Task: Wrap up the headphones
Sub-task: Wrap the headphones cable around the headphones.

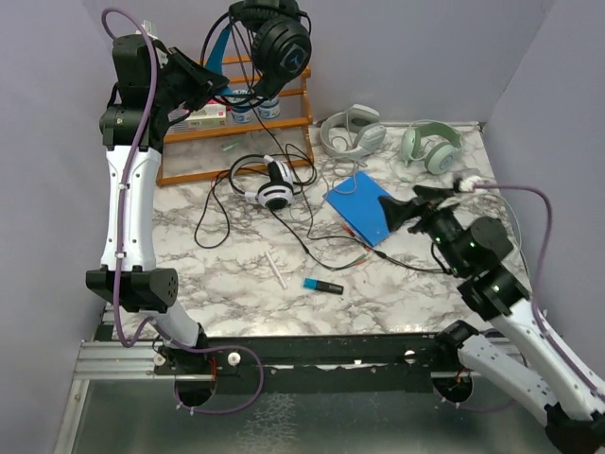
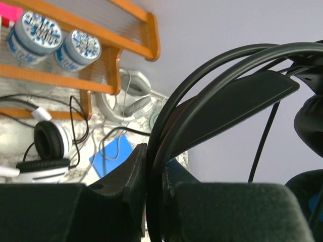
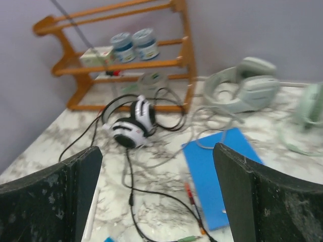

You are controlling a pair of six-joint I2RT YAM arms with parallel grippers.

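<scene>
1. Hanging above the surface's far-left corner, the black headphones are gripped at the headband, left jaws clamped on it.
2. Right jaws stand wide apart and empty near the surface's right edge.
3. Likely light; band stiff, cable thin, limp and tangle-prone: take the loose cable, not the cups.

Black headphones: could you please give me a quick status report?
Left pincer shut on black headphones, held aloft. Right pincer open, empty, by blue folder. White pair and its cable sprawled on table.
</scene>
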